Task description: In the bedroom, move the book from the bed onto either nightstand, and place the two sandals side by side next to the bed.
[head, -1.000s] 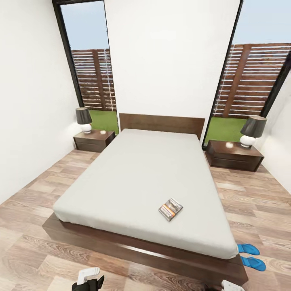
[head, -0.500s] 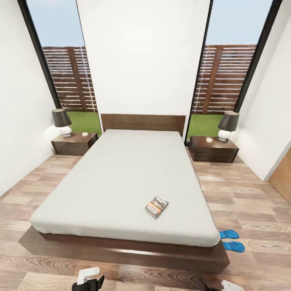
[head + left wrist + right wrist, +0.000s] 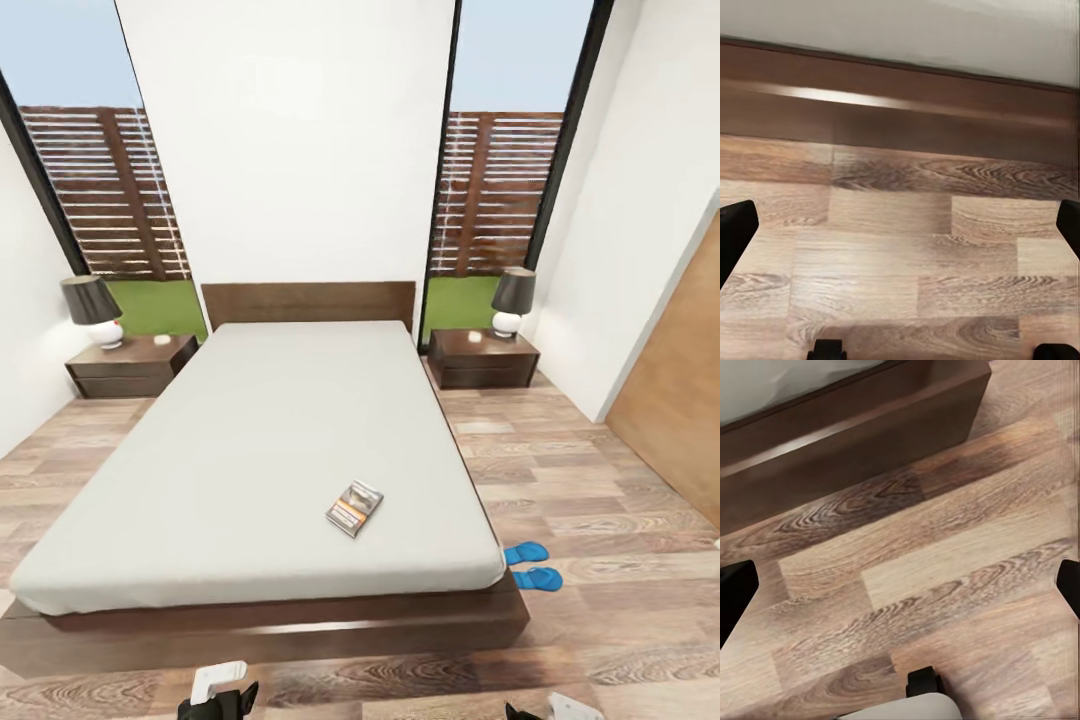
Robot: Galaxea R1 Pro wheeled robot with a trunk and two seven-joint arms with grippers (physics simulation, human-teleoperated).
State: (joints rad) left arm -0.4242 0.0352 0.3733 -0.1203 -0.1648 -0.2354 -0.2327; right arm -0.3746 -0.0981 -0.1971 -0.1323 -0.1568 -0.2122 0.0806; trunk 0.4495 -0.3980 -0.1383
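We see the book (image 3: 354, 508) near the bed's (image 3: 250, 450) foot edge, sandals (image 3: 531, 566) on the floor by its corner; left hand (image 3: 900, 232) and right hand (image 3: 900, 589) spread over floorboards

White housing capped the left arm (image 3: 218, 680), with black casing beneath it. The right arm (image 3: 572, 708) showed the same pale shell over black. Each pincer, left (image 3: 900, 229) and right (image 3: 900, 589), carried matte black fingers (image 3: 735, 232), blunt and squared.
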